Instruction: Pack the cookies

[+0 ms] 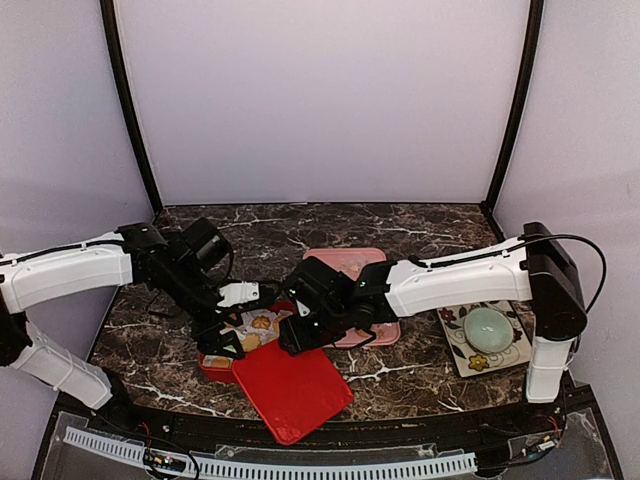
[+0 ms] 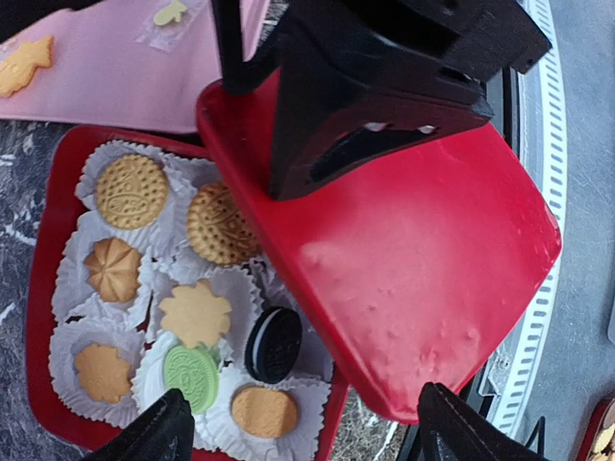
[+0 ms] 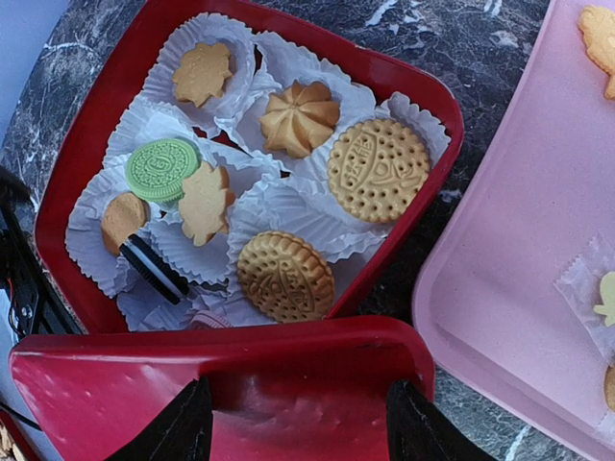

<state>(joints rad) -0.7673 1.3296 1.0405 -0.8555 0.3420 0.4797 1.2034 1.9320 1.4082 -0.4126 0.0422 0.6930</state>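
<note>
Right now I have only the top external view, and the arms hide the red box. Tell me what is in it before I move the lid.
Observer: The left wrist view shows eight cookies in white paper cups inside the red box.
Operator: Report how the lid sits.
Observer: The red lid overlaps one edge of the box, with its rim right beside the black cookie.
Operator: Check the pink tray.
Observer: A fish-shaped cookie and a wrapped pale-yellow piece lie on the pink tray, outside the box.
</note>
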